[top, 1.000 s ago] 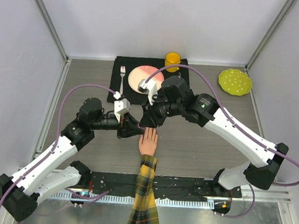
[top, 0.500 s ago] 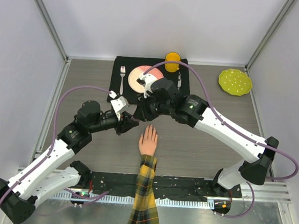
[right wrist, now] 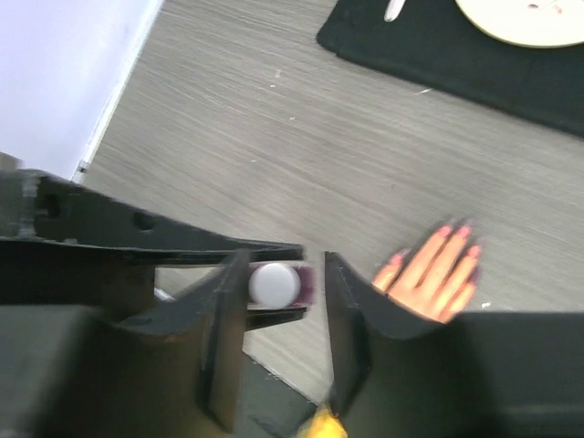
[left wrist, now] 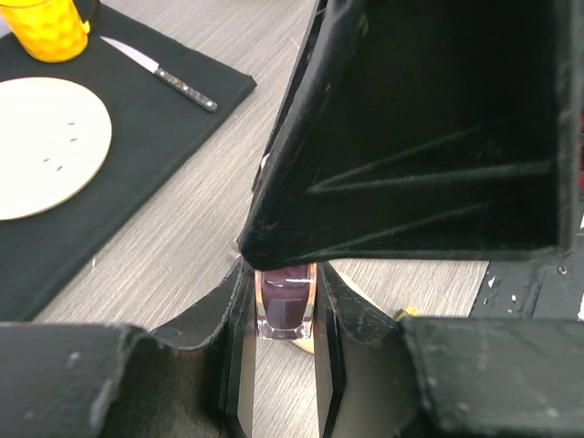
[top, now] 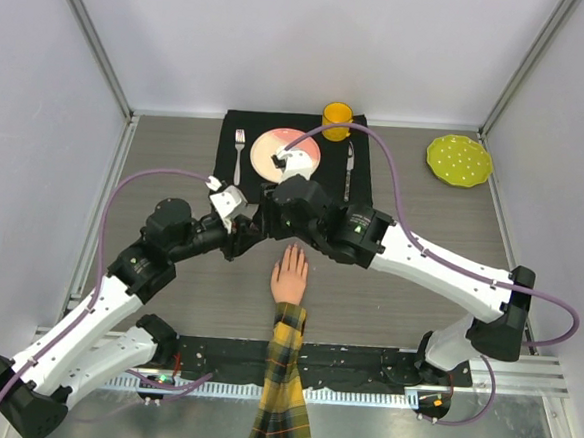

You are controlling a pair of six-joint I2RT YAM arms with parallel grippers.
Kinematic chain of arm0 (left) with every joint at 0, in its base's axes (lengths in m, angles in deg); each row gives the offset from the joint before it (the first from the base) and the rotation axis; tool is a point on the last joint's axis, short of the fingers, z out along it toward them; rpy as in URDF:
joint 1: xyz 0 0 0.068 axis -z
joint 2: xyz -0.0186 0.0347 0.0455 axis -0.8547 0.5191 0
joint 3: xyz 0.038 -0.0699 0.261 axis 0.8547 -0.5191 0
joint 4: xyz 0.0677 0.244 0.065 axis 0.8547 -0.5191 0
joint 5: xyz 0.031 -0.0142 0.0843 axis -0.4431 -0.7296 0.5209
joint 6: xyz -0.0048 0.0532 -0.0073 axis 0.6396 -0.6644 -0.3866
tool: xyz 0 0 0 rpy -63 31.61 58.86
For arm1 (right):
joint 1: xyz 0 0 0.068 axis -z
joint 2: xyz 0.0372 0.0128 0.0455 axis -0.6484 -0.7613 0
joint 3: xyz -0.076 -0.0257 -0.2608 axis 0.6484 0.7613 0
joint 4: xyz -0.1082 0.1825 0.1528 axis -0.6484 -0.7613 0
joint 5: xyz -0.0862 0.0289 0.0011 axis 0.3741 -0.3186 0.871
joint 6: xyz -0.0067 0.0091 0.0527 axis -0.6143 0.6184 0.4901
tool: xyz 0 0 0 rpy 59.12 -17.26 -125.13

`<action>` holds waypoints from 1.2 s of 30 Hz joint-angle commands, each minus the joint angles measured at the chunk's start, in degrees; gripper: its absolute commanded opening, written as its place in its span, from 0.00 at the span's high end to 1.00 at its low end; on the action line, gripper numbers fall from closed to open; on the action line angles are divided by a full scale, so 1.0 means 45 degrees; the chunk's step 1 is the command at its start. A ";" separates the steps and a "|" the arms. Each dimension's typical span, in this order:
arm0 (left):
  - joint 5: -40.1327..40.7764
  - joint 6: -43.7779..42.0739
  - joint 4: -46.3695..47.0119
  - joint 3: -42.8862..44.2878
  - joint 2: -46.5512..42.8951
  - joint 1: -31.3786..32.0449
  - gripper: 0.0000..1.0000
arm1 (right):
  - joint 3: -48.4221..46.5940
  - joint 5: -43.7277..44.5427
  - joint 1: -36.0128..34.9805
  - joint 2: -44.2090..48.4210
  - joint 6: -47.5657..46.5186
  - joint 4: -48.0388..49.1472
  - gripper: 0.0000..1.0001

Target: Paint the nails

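White shells covered the left arm [top: 95,306] and right arm [top: 439,264], with black joints. Mauve cables [top: 160,170] looped off each. The left hand [left wrist: 285,292] and right hand [right wrist: 285,274] were matte black, scuffed.

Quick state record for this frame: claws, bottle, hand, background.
left claw: shut on polish bottle
right claw: open, fingers either side of white cap
white cap: on the bottle
mannequin hand: palm down on table, nearer the bases than both claws
nails: untouched by either claw
background: plate, fork, knife, yellow cup on black mat; green plate far right
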 commanded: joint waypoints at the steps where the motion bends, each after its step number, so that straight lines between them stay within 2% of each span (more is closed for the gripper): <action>1: -0.0294 0.0101 0.1186 0.0448 -0.0015 -0.0065 1.00 | 0.0257 -0.0311 0.0564 0.0939 -0.0744 0.0226 0.52; 7: -0.0703 0.0043 0.0952 0.0604 0.0200 -0.0065 1.00 | 0.1954 -0.1189 0.1150 0.2908 -0.3088 0.0557 0.36; 10: -0.1347 0.0023 0.0834 0.0740 0.0454 -0.0065 1.00 | 0.2619 -0.3879 0.1599 0.3710 -0.4281 0.1104 0.35; 11: -0.1600 0.0042 0.0834 0.0779 0.0493 -0.0065 1.00 | 0.2699 -0.5860 0.2007 0.3811 -0.4670 0.1260 0.35; 16: -0.3569 0.0315 0.0950 0.0858 0.0767 -0.0065 1.00 | 0.2428 -0.8592 0.2616 0.3871 -0.5552 0.1106 0.36; 20: -0.4746 0.0667 0.1166 0.0897 0.0962 -0.0065 1.00 | 0.1842 -0.9103 0.2870 0.3189 -0.5962 0.0618 0.42; 25: -0.5040 0.0804 0.1283 0.0877 0.1021 -0.0065 1.00 | 0.1411 -0.9338 0.2890 0.2796 -0.6353 0.0421 0.49; 29: -0.5138 0.0921 0.1342 0.0877 0.1080 -0.0065 1.00 | 0.1236 -0.9804 0.2910 0.2582 -0.6354 0.0305 0.61; 31: -0.5196 0.0960 0.1342 0.0916 0.1099 -0.0065 1.00 | 0.1235 -0.9962 0.2909 0.2465 -0.6373 0.0265 0.62; 34: -0.5158 0.0960 0.1322 0.0897 0.1041 -0.0046 1.00 | 0.1138 -0.9982 0.2909 0.2308 -0.6373 0.0070 0.72; 35: -0.5099 0.0941 0.1342 0.0877 0.1021 -0.0046 1.00 | 0.1118 -1.0021 0.2890 0.2269 -0.6393 0.0012 0.81; 36: -0.4983 0.0941 0.1342 0.0877 0.1040 -0.0046 1.00 | 0.1099 -1.0118 0.2909 0.2230 -0.6354 -0.0027 0.85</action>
